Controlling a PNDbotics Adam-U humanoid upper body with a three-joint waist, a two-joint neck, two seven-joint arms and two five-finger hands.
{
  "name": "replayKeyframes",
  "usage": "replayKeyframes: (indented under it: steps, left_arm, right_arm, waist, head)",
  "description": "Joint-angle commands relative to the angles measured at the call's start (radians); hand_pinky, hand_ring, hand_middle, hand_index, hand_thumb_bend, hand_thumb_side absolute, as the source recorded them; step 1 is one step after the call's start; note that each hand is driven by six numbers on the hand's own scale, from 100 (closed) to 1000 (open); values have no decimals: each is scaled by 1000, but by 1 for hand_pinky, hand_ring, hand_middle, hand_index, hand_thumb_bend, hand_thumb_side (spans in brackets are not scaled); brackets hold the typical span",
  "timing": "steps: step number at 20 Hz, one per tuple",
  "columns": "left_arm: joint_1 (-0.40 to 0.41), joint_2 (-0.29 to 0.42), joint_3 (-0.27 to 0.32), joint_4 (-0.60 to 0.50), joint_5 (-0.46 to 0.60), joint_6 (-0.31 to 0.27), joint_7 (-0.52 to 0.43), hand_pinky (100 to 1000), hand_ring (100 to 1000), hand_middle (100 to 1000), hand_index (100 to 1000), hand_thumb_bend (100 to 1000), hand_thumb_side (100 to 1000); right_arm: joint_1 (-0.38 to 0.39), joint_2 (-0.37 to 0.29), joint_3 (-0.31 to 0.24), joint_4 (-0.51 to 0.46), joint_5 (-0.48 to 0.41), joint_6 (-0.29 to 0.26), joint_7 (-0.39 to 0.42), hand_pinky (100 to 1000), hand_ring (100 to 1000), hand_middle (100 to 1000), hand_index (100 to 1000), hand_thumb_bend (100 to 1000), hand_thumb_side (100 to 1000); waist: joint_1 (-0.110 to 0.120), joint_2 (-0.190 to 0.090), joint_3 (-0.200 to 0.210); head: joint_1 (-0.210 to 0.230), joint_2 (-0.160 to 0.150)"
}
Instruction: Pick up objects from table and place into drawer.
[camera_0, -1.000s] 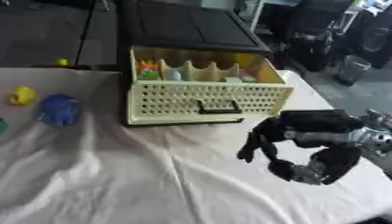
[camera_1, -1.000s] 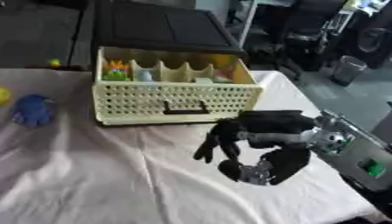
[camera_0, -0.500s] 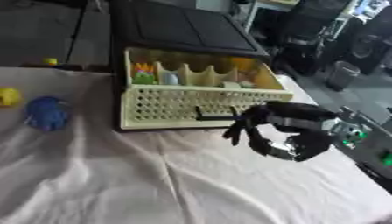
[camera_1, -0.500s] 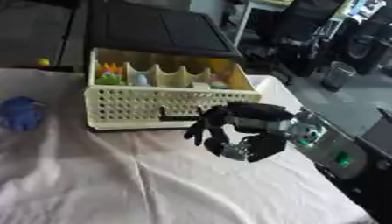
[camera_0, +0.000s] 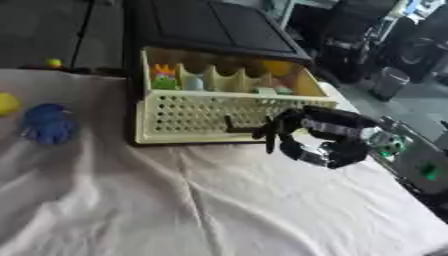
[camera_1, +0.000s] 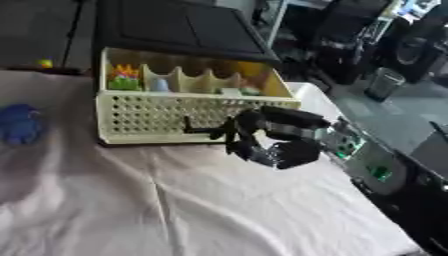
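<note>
Drawer first: the cream perforated plastic drawer (camera_0: 229, 110) stands pulled out from the black cabinet (camera_0: 210, 25), its divided compartments already holding small coloured items, among them an orange-and-green figure (camera_0: 163, 76) at the left end. The right hand (camera_0: 317, 138) is at the drawer's front, right of the dark handle (camera_0: 245, 128), fingers curled inward with the fingertips at or just off the handle; it seems to hold nothing, though whether it actually touches the handle cannot be told. The left hand does not show.

Still on the white cloth (camera_0: 192, 200), well to the left of the drawer, lies a blue soft toy (camera_0: 48, 124), and further left of the drawer, at the edge of view, a yellow round object (camera_0: 7, 104); a small yellow ball (camera_0: 55, 63) sits behind, beyond the drawer's left corner.

Risk from here, as I judge it — curled fingers so close to the front could catch the handle or push the drawer shut, closing it with objects left out. A sweep across could also drag the loose cloth and roll the toys away.
</note>
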Motion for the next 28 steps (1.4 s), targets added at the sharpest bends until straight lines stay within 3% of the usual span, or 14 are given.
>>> replayKeyframes:
  steps: [1, 8, 28]
  left_arm:
    - [-10, 2, 1, -19, -4, -2, -10, 436, 601, 605, 959, 152, 980]
    - [-15, 1, 0, -19, 8, 2, -26, 442, 603, 607, 960, 157, 978]
    - [-18, -3, -1, -19, 2, 4, -49, 451, 570, 605, 960, 160, 994]
  right_arm:
    - [-13, -18, -4, -21, -19, 9, 23, 274, 318, 612, 895, 100, 1000]
    - [-22, -21, 6, -102, -46, 62, 71, 257, 304, 636, 901, 100, 1000]
    - [-35, -7, 1, -57, -12, 85, 58, 262, 314, 769, 947, 100, 1000]
  waist:
    - [2, -18, -1]
    - [-9, -26, -1]
    - [-41, 6, 20]
  head:
    - [0, 0]
    - [-10, 6]
    - [-27, -8]
